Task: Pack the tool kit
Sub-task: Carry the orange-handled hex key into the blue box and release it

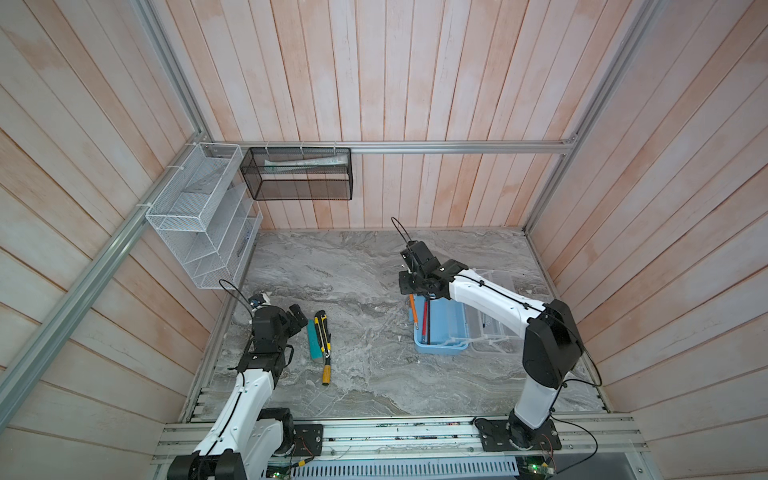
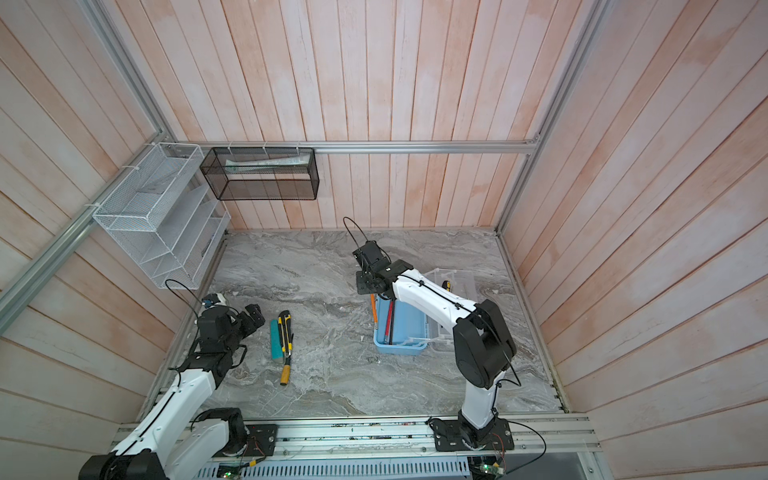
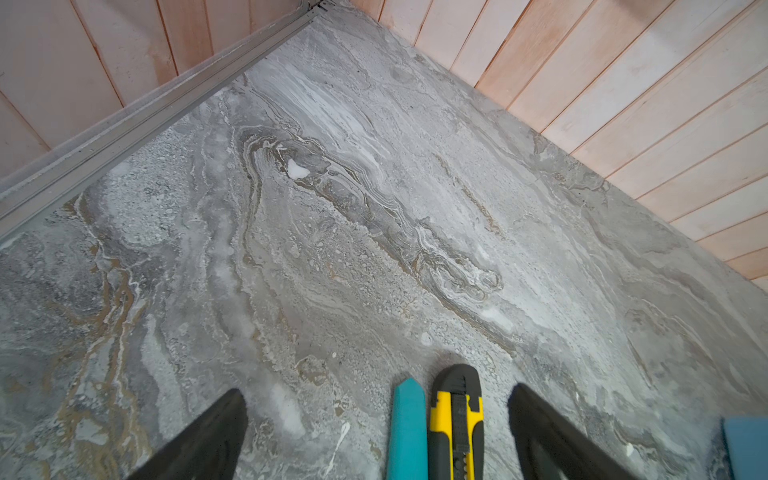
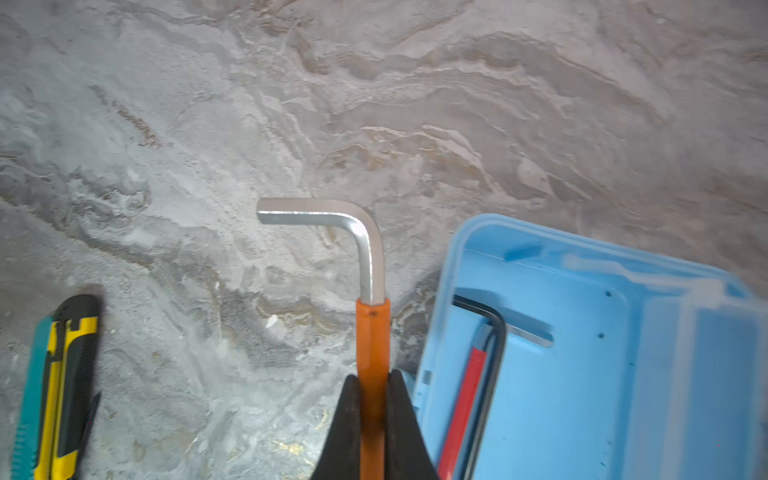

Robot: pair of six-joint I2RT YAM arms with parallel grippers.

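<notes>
- While the right gripper (image 4: pixel 373 384) is clamped on the orange-sleeved hex key (image 4: pixel 372 332), the tool kit (image 4: pixel 552 374) sits open on the marble table (image 1: pixel 353 270), on the right arm's side, with its clear lid (image 1: pixel 494 291) laid open on the side away from the centre
- Seen from the right wrist, the key hangs just outside the kit's long side wall, beside it and not over its floor. Shaft and kit run nearly parallel, so the coming move looks like a short sideways shift toward the kit, then a lowering
- The right arm is plainly nearer. The left gripper (image 3: pixel 376 392) stands wide apart, holding nothing, above a teal tool (image 3: pixel 409 424) and a utility knife (image 3: pixel 457 415), well apart from the kit
- In both top views the key seems to overlap the rim. Only the right wrist view shows the gap and the key's bent steel end, pointing away from the kit. A red-sleeved key (image 4: pixel 463 399) already lies inside
</notes>
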